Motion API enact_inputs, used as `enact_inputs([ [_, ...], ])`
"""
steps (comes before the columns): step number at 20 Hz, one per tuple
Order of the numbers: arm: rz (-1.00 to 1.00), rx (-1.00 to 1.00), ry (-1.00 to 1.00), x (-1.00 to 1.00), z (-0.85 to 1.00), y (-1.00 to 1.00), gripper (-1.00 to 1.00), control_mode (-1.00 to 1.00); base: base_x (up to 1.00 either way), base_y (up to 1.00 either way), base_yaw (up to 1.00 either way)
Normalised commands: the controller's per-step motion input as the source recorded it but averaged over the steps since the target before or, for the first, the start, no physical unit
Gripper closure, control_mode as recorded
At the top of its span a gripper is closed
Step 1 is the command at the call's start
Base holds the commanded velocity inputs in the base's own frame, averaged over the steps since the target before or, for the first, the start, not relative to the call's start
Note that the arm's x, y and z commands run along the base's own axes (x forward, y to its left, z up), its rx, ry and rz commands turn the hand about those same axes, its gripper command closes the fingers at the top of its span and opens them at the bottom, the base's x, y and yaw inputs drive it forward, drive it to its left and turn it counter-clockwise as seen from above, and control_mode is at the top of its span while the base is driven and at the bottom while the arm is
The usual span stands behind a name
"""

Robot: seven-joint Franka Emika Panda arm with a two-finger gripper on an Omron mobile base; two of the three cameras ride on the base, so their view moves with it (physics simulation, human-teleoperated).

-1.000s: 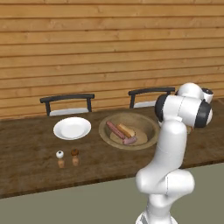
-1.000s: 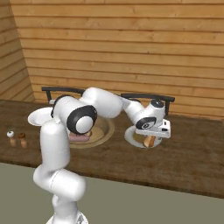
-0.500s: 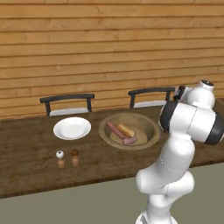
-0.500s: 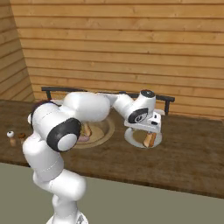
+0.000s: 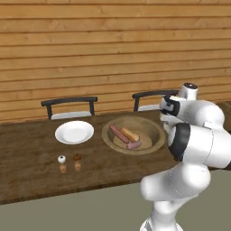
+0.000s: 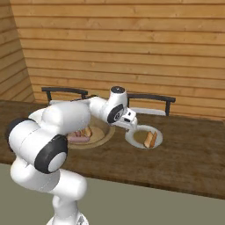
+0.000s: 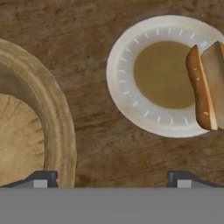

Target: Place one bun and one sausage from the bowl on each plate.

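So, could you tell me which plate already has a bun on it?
The plate right of the bowl, by the gripper; the plate by the shakers is bare.

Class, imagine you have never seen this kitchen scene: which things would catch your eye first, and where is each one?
The big white robot arm dominates, stretching over the dark wooden table with its open gripper hanging between bowl and plate. Next comes the wooden bowl at mid-table, holding two sausages and a bun. Then the white plate right of it, carrying one bun, while another plate sits bare on the left.
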Motion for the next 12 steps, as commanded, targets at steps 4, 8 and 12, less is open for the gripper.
enact_inputs([
  [4, -0.24, 0.01, 0.11, 0.09, 0.09, 0.82, -1.0, -1.0, 0.0, 0.0, 0.0],
  [8, -0.27, 0.12, 0.3, 0.0, 0.24, 0.75, -1.0, -1.0, 0.0, 0.0, 0.0],
  [12, -0.27, 0.19, 0.43, -0.03, 0.12, 0.51, -1.0, -1.0, 0.0, 0.0, 0.0],
])
